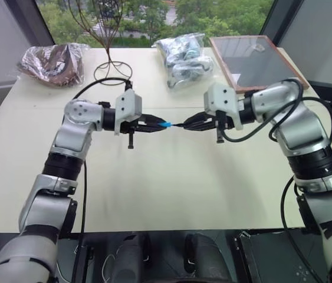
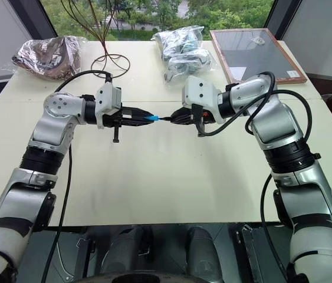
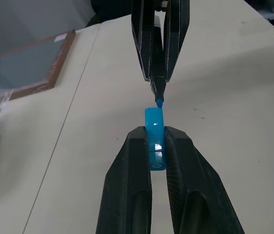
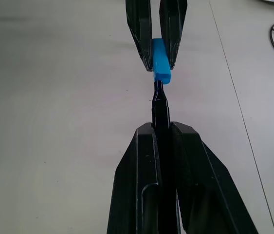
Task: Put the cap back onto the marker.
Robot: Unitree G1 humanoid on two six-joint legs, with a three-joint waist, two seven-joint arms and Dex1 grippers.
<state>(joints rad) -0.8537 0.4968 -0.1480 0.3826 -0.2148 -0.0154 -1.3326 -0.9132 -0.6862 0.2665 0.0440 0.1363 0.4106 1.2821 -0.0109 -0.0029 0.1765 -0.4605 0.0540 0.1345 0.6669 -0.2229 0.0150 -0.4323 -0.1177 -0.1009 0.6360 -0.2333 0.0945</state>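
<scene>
Above the middle of the table, my left gripper [image 1: 157,125] is shut on the small bright blue cap [image 3: 155,131], whose open end points toward my right gripper. My right gripper [image 1: 187,125] is shut on the thin black marker [image 4: 159,109], and its pointed tip sticks out toward the cap. The two grippers face each other nose to nose. The marker's tip [image 3: 159,101] sits right at the cap's mouth, in line with it. Whether the tip has entered the cap I cannot tell.
The cream table [image 1: 166,188] lies below both hands. At its far side stand a wire stand [image 1: 110,59], a plastic bag of brown stuff [image 1: 52,62], a clear bag of grey items [image 1: 184,56] and a wood-framed dark panel [image 1: 254,59].
</scene>
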